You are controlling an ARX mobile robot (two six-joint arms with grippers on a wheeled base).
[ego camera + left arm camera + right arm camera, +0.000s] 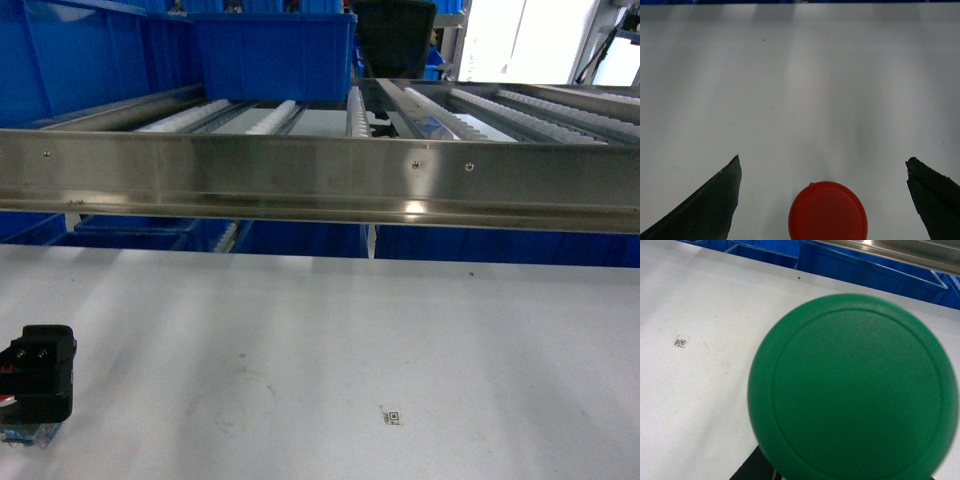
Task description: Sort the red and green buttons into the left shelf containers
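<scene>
L gripper (824, 200): fingers apart, straddling red button (827, 212) for pickup.
R gripper: fingers unseen, can't tell; green button (855, 390) filling cam, prob. carrying.

A brushed steel shelf rail (320, 180) runs across the far edge of a flat white worktable (450, 330), with roller tracks (275, 115) reaching back behind it. A large deep blue plastic bin (275, 50) sits on those rollers at the rear left. More blue plastic bins (480, 245) stand beneath the rail, behind the table. A small square printed code sticker (392, 417) lies on the table's near centre. At the near left, the left gripper (823, 159) hangs over the table, its fingers well apart on either side of a round red-capped push-button (827, 212). A round green-capped push-button (855, 390) sits right before the right wrist camera, to the right of the sticker.
</scene>
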